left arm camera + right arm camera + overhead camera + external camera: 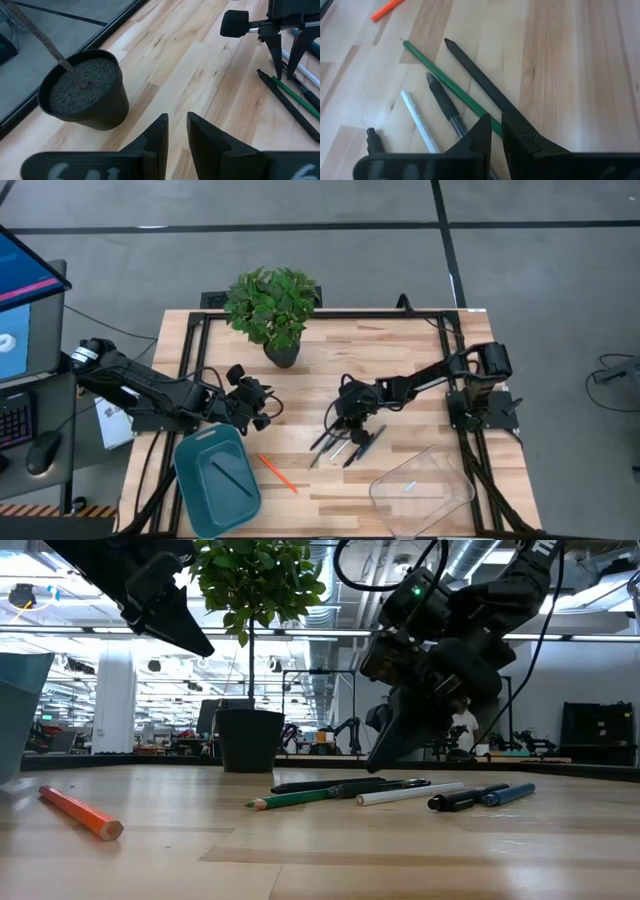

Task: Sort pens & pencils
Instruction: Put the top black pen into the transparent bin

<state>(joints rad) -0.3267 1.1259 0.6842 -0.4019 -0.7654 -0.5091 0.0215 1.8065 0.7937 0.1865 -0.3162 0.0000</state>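
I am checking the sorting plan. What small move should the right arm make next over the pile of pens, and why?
Probably open its fingers, then lower onto the long black pencil. The right gripper hovers over the pile with only a narrow slit between its fingers and nothing in it, and that pencil runs beneath its tips, beside the slim green pencil.

Bare light wooden tabletop (400, 360) is lying open between the black-potted green plant (273, 310) and the right gripper (352, 418), giving free passage along the far half. The cluster of dark, green and whitish pens and pencils (345, 445) is occupying the centre, directly under that gripper. An orange pencil (278, 473) is lying alone between the teal plastic tray (216, 480) and the cluster. The clear plastic container (422, 490) is blocking the near right corner. The left gripper (262, 405) is hanging near the pot, narrowing the gap there.
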